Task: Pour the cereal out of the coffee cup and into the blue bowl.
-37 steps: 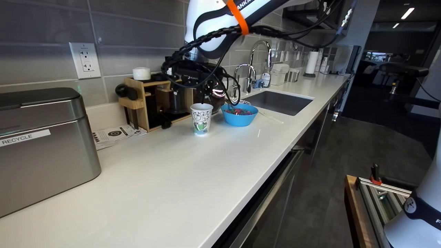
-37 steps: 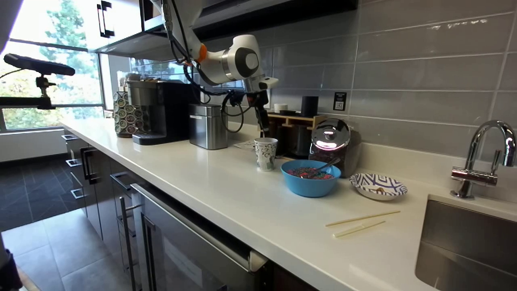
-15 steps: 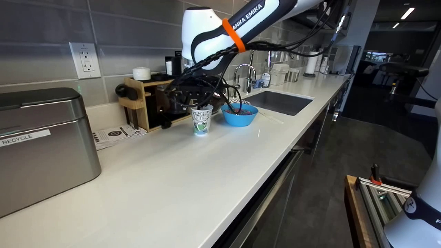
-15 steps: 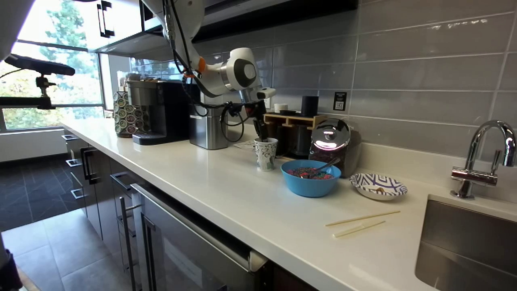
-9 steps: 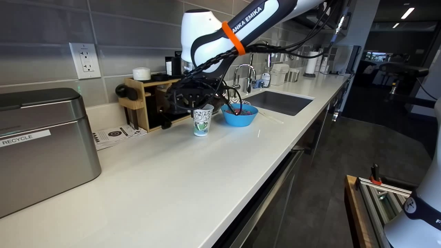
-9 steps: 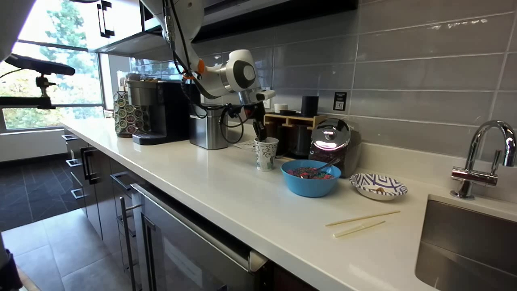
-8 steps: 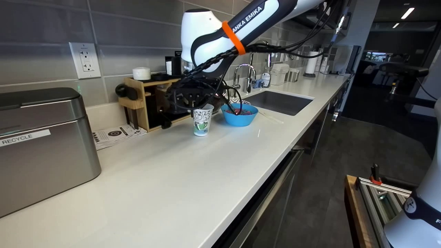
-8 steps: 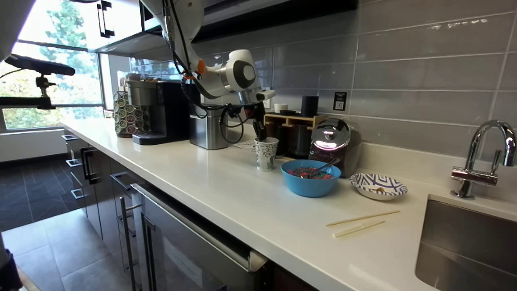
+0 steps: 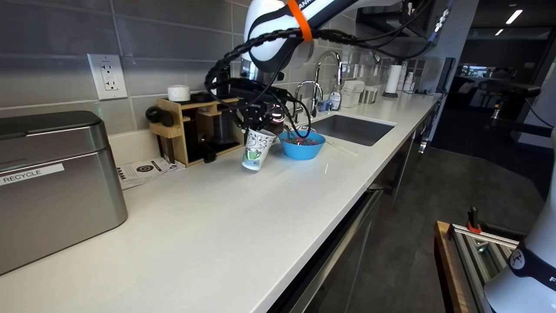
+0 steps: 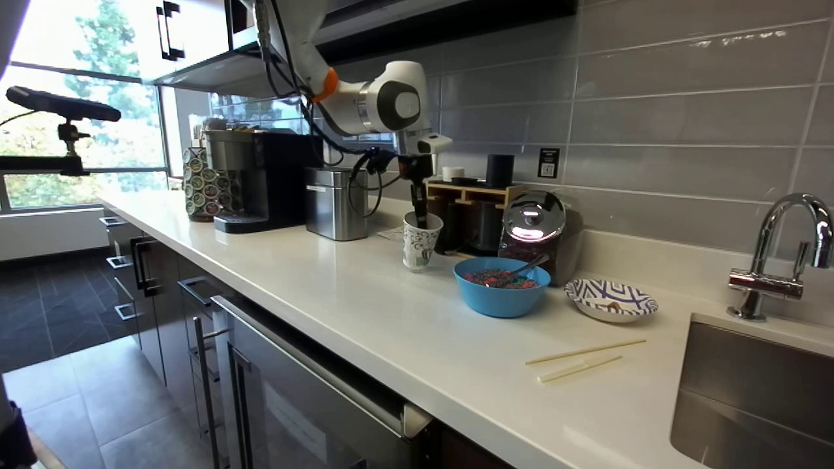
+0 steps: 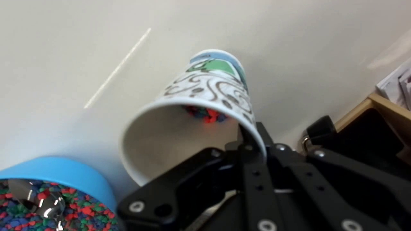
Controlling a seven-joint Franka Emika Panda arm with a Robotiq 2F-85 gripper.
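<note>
Wrist view: the coffee cup (image 11: 212, 86), mid-frame, is tilted, its long axis running from the base down and slightly left to the mouth; the end effector (image 11: 252, 136) grips its rim; cereal (image 11: 208, 115) lies inside. The blue bowl (image 11: 64, 170) fills the lower-left corner. In an exterior view, a label (image 9: 31, 174) on the steel bin (image 9: 65, 195), far left, reads "RECYCLE". In both exterior views the cup, earlier upright on the bench (image 9: 186, 217), now leans toward the bowl.

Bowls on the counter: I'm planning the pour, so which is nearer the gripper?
The blue bowl, with a spoon in it, is nearer the gripper; the patterned bowl stands beyond it, closer to the sink.
</note>
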